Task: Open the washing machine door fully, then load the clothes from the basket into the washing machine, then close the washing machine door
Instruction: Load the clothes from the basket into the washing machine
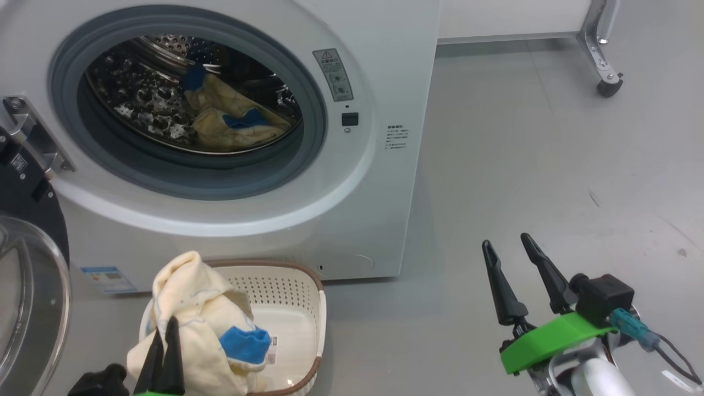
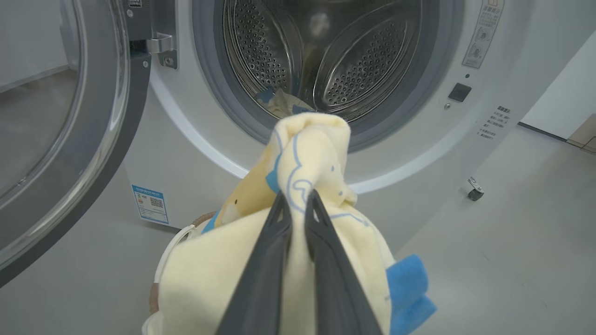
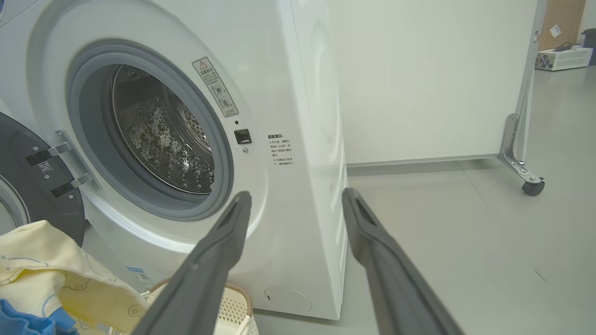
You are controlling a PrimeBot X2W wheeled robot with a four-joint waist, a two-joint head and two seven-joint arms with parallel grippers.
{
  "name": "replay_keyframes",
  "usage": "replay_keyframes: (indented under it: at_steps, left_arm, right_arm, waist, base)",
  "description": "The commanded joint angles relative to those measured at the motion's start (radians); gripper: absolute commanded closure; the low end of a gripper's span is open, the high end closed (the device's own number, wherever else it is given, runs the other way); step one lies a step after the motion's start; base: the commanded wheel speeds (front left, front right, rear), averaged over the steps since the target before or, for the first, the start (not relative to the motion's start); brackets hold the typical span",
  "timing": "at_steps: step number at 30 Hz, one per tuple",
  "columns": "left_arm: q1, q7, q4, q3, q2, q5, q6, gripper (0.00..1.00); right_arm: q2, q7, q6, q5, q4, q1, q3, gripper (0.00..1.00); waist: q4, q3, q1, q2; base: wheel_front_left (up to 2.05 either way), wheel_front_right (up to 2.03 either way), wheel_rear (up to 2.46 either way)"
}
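the left gripper (image 2: 298, 195) is closed on a cream-yellow garment (image 2: 309, 144), held just above the basket (image 1: 300, 286). the mouth of the washing machine (image 2: 419, 153) lies straight ahead of its fingers and higher, so this arm is nearer; the right gripper (image 1: 506, 242) stands wide open and empty, off to the side.

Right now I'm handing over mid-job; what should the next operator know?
Left gripper: shut on a cream-yellow garment, lifted over the basket.
Right gripper: open, empty, above the floor right of the washing machine.
Done: washing machine door open; clothes already in the drum.
Left: load the held garment, check the basket for more, close the door.
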Motion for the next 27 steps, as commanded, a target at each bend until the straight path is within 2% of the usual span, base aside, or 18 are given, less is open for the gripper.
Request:
replay_keyframes:
  at_steps: [1,19,27]
  left_arm:
    - [-0.025,-0.014,-0.045,0.041,0.002,0.01,-0.004,1.0]
    - [-0.007,-0.015,-0.114,0.067,-0.006,0.032,-0.004,1.0]
    - [-0.074,-0.015,-0.134,0.042,0.022,0.035,-0.004,1.0]
  right_arm:
    - [-0.011,-0.006,0.005,-0.009,-0.03,-0.013,0.017,0.0]
    - [-0.008,-0.006,0.005,-0.009,-0.038,-0.007,0.018,0.0]
    - [-0.005,-0.006,0.005,-0.008,-0.044,-0.028,0.022,0.0]
  waist:
    - [-0.002,-0.003,0.0001,0.0]
    - [-0.022,-0.006,0.0001,0.0]
    - [-0.034,0.052,0.0001,0.0]
  base:
    - [0.0,0.0,0.0]
    - [0.0,0.0,0.0]
    - [0.0,0.0,0.0]
